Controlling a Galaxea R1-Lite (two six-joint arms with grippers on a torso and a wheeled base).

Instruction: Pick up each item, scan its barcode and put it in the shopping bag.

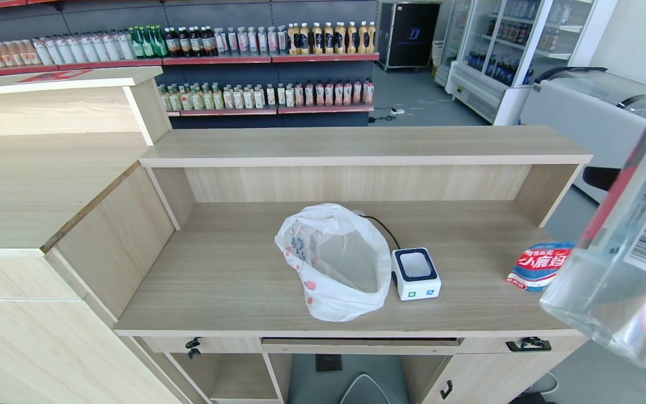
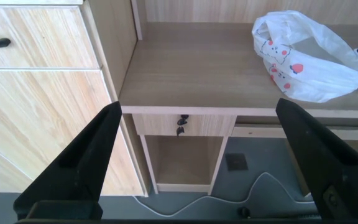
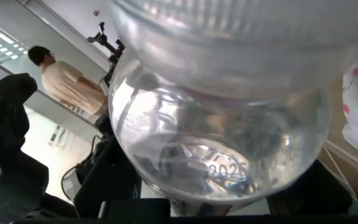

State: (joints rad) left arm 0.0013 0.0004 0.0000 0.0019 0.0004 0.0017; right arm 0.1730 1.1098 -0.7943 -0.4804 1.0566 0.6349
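Bright and evenly lit throughout, with only soft, faint shade beside the shopping bag (image 1: 334, 264) and under the shelf behind the tabletop (image 1: 216, 280). Straight edges bowed toward the head view's borders. Blurred and overblown on the bottle (image 1: 626, 252) close to the lens, with white glints across its water. Near-black, almost detail-free on the left end effector's fingers (image 2: 86, 162)
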